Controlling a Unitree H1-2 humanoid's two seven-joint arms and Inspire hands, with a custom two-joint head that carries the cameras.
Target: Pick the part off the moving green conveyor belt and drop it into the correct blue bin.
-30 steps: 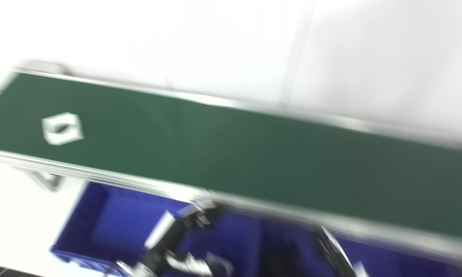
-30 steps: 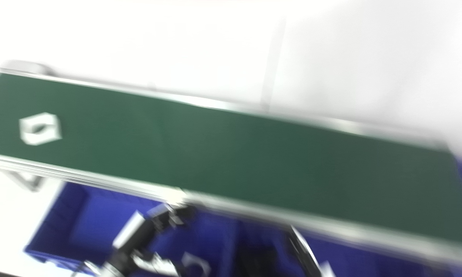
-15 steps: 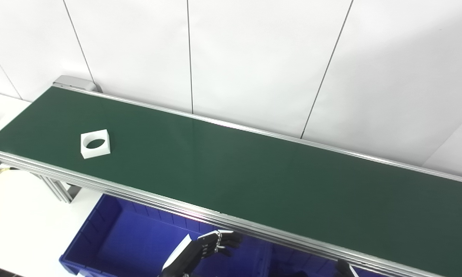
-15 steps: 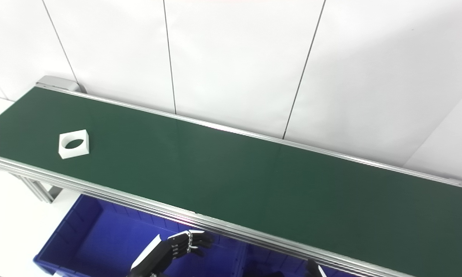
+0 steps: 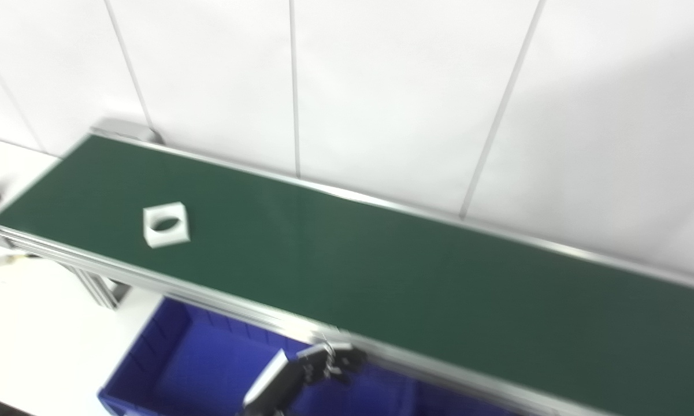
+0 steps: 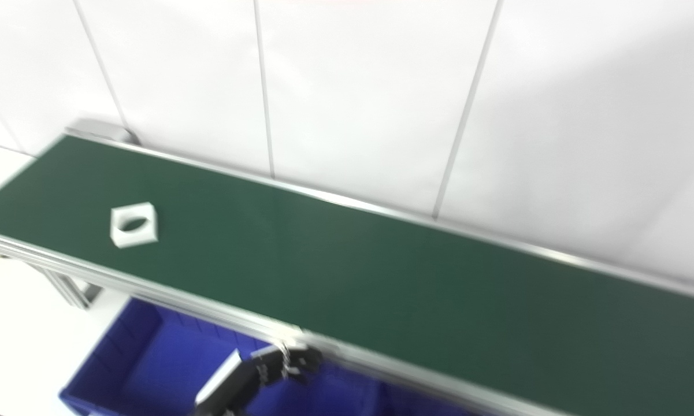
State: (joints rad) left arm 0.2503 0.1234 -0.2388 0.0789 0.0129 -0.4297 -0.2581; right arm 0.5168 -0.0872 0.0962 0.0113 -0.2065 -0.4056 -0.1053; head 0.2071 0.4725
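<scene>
Blurring left robot hand [image 5: 329,361] over blue bin [image 5: 150,361], fingers curled, grip unclear; right unseen.

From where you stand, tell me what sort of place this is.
Probably a factory-style sorting or test cell: a long green conveyor belt in an aluminium frame carries a white square part with a round hole, a blue bin sits below, and plain white wall panels stand behind.

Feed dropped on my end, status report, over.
Left hand empty, fingers curled, over blue bin below the belt edge. Right hand not in view. White square part on green belt, far left, untouched. Nothing between.
</scene>
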